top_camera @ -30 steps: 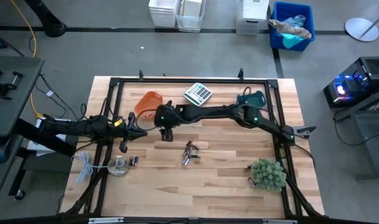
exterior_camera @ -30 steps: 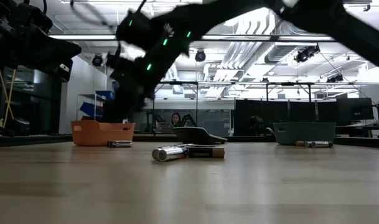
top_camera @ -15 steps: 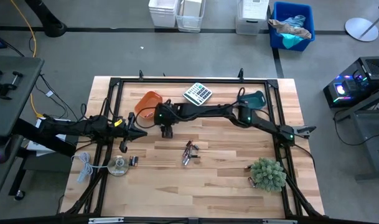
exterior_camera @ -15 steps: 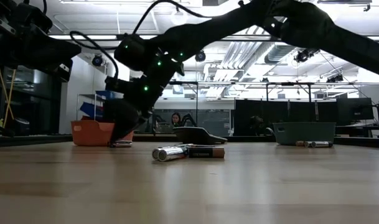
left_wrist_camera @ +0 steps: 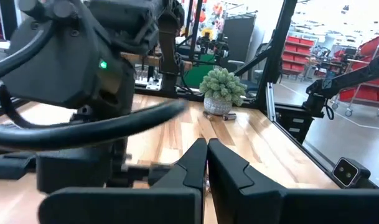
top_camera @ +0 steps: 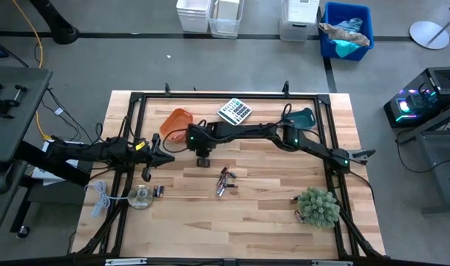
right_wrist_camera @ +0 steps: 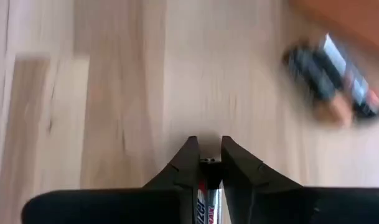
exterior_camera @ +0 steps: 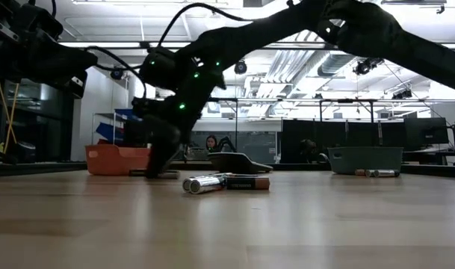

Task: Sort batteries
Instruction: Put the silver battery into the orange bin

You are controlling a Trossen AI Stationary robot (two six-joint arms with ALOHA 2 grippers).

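Observation:
My right gripper [top_camera: 203,157] reaches across the table and stands low beside the orange bowl [top_camera: 176,123], shut on one battery [right_wrist_camera: 206,190]. More batteries lie mid-table [top_camera: 225,181], by the clear disc [top_camera: 157,191] and by the plant [top_camera: 299,216]. A green bowl [top_camera: 302,118] sits at the far right. My left gripper [top_camera: 162,157] waits shut at the table's left, holding nothing. My right gripper pinches the battery's sides [right_wrist_camera: 206,174] between its two fingers [right_wrist_camera: 188,163]. The battery lies along the fingers and runs back between them. The fingers slant down to the table top [exterior_camera: 164,168]; I cannot tell whether the battery is clear of the wood.
A grey calculator [top_camera: 234,111] lies at the far edge between the bowls. A small green plant [top_camera: 318,207] stands near the right front. The clear disc [top_camera: 140,198] and a white cable [top_camera: 100,196] lie at the left front. A black frame [top_camera: 210,95] rims the table.
My right gripper has come down to the table top beside the orange bowl and shifted a little toward the table's right edge. A battery that lay on the wood there now sits between its fingers.

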